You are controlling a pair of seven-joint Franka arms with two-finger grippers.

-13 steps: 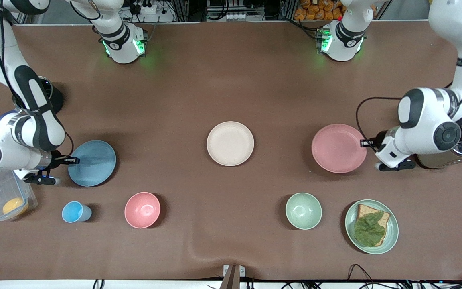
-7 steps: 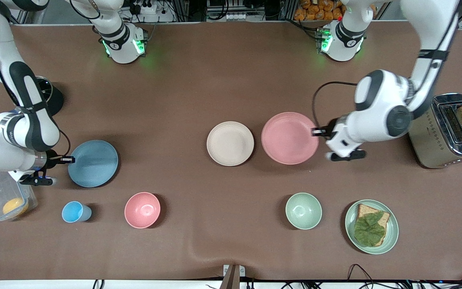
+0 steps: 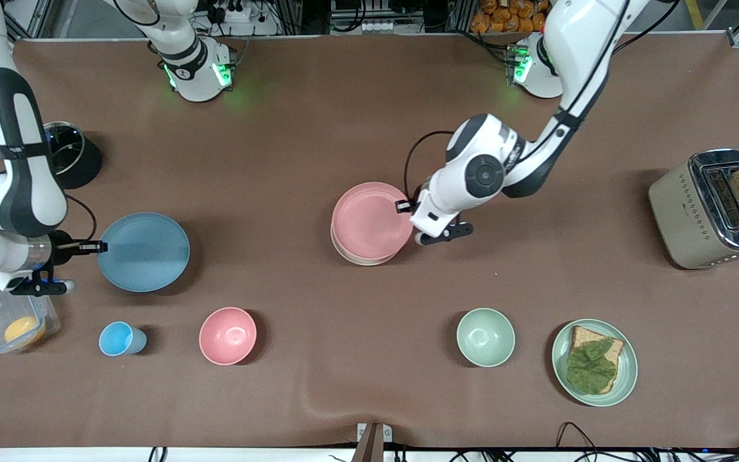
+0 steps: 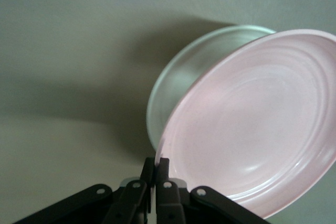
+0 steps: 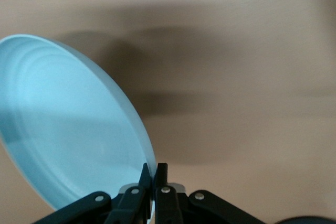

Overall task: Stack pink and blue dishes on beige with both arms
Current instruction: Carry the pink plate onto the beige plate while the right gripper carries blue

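Note:
The pink plate (image 3: 369, 220) hangs just over the beige plate (image 3: 363, 259) at mid-table, hiding most of it. My left gripper (image 3: 403, 206) is shut on the pink plate's rim. In the left wrist view the pink plate (image 4: 257, 124) sits tilted above the beige plate (image 4: 210, 56), pinched at its edge by the left gripper (image 4: 156, 165). Toward the right arm's end, the blue plate (image 3: 144, 251) is lifted off the table, its rim clamped by my right gripper (image 3: 97, 246). The right wrist view shows the blue plate (image 5: 68, 124) held on edge in the right gripper (image 5: 153, 171).
A blue cup (image 3: 119, 339), deep pink bowl (image 3: 228, 335), green bowl (image 3: 485, 337) and green plate with bread (image 3: 594, 362) lie along the side nearest the camera. A clear box (image 3: 4, 317) sits by the right gripper. A toaster (image 3: 709, 212) stands at the left arm's end of the table.
My left arm carried the pink plate from near the toaster across to over the beige plate. My right gripper lifted the blue plate slightly off the table.

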